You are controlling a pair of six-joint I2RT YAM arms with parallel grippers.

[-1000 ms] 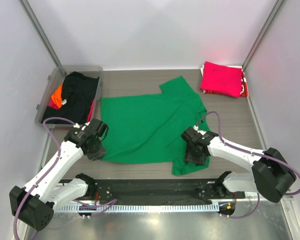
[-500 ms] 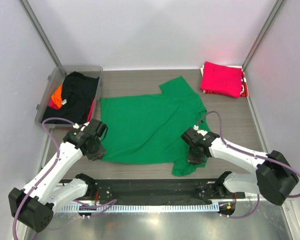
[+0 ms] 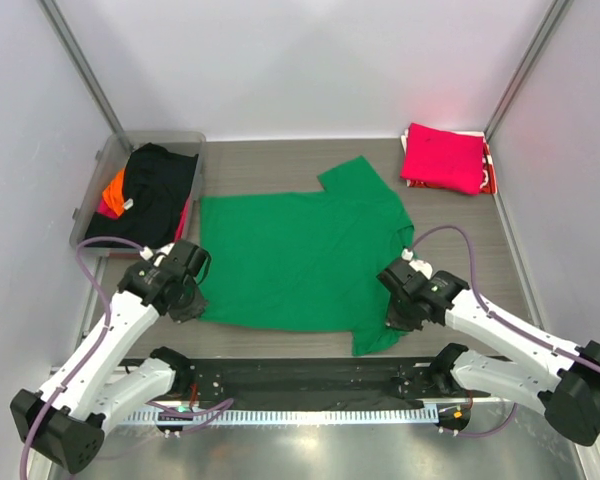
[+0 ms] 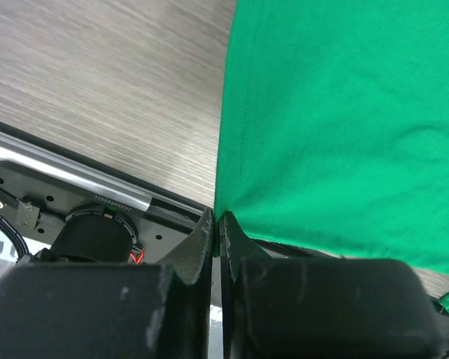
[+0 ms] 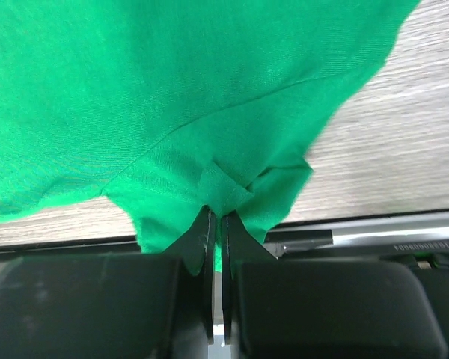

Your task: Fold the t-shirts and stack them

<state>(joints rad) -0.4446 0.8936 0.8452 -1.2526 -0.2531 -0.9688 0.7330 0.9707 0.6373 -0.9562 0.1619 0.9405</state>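
A bright green t-shirt lies spread flat in the middle of the table. My left gripper is shut on its near left corner; the left wrist view shows the cloth pinched between the jaws. My right gripper is shut on the near right part by the sleeve; the right wrist view shows bunched green cloth between the jaws. A folded magenta-pink t-shirt lies at the back right. Black and orange shirts lie in the tub.
A clear plastic tub stands at the back left. A black rail with the arm bases runs along the near edge. Grey walls close the back and both sides.
Both grippers have moved up with the green shirt: the left a little, the right more. The shirt's near edge is stretched wider.
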